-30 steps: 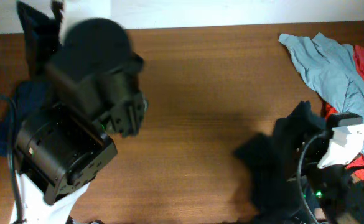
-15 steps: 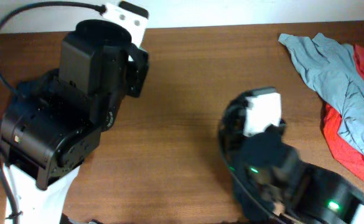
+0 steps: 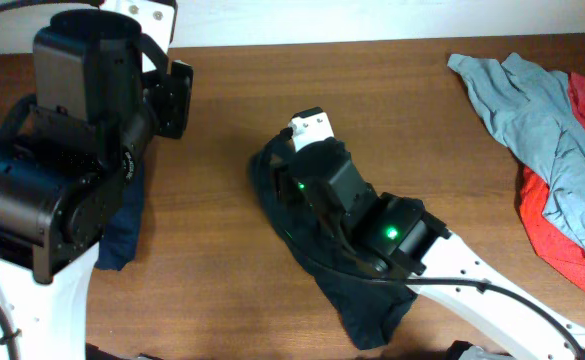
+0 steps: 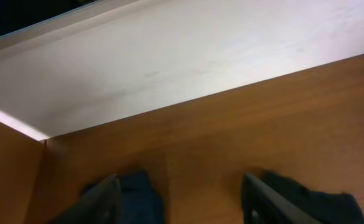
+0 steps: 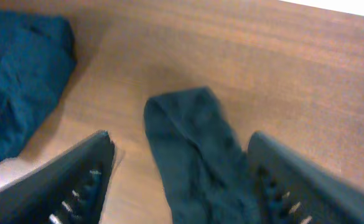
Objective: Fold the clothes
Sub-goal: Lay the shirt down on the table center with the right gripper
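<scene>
Table (image 3: 372, 100): brown wood.
Right pincer (image 5: 178, 142): wide apart, empty.
Black T-shirt (image 5: 194, 146): beneath it; arm (image 3: 372, 225) hides most from overhead.
Left pincer (image 4: 180, 183): apart, empty.

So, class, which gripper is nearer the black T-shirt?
Right. The right gripper hangs open directly above the black T-shirt; the left gripper is off to its side, by the navy garment.

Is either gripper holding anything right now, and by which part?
Nothing is held. The right gripper is open over the black T-shirt lying on the table; the left gripper is open and empty too.
</scene>
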### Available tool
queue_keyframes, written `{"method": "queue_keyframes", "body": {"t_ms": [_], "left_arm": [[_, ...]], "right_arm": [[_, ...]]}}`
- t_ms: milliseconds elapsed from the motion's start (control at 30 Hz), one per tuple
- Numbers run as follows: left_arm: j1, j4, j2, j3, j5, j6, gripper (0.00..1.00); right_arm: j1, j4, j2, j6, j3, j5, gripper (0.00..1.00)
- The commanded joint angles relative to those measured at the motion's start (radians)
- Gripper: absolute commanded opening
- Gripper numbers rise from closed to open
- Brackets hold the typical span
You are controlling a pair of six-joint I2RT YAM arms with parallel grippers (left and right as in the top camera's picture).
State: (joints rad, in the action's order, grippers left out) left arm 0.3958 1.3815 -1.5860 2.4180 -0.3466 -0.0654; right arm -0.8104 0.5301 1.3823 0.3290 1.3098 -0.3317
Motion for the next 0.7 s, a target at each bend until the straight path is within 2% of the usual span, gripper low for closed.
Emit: {"method": "queue_keyframes", "body": {"t_ms": [0,67,233,267,333,367,433,467,567,667], "left_arm": [[-0.007,0.001,-0.009,0.005,0.036,0.008,0.65],[-0.007,0.005,-0.021,0.005,0.061,0.008,0.67],[-0.007,0.045,-0.095,0.005,0.144,0.008,0.68],[-0.007,0.061,-0.139,0.005,0.187,0.008,0.68],[-0.007,0.072,-0.183,0.004,0.239,-0.003,0.67],[-0.007,0.082,-0.222,0.004,0.28,-0.023,0.66],[-0.007,0.098,-0.273,0.004,0.291,-0.023,0.66],[-0.007,0.113,-0.312,0.004,0.291,-0.023,0.6],[-0.007,0.138,-0.4,0.004,0.296,-0.022,0.55],[-0.007,0.154,-0.47,0.004,0.307,-0.022,0.55]], "right_arm": [[0.093,0.063,-0.079,-0.017,0.019,0.044,0.77],[0.176,0.147,-0.111,0.012,0.02,0.055,0.8],[0.395,0.357,-0.105,0.012,0.02,0.235,0.8],[0.468,0.441,-0.076,0.013,0.02,0.239,0.79],[0.532,0.488,-0.045,0.011,0.02,0.275,0.75],[0.576,0.499,-0.014,-0.014,0.02,0.356,0.7],[0.607,0.495,0.029,-0.102,0.02,0.497,0.68],[0.615,0.488,0.067,-0.133,0.02,0.548,0.62],[0.613,0.451,0.161,-0.135,0.02,0.582,0.54],[0.613,0.395,0.288,-0.139,0.02,0.611,0.58]]}}
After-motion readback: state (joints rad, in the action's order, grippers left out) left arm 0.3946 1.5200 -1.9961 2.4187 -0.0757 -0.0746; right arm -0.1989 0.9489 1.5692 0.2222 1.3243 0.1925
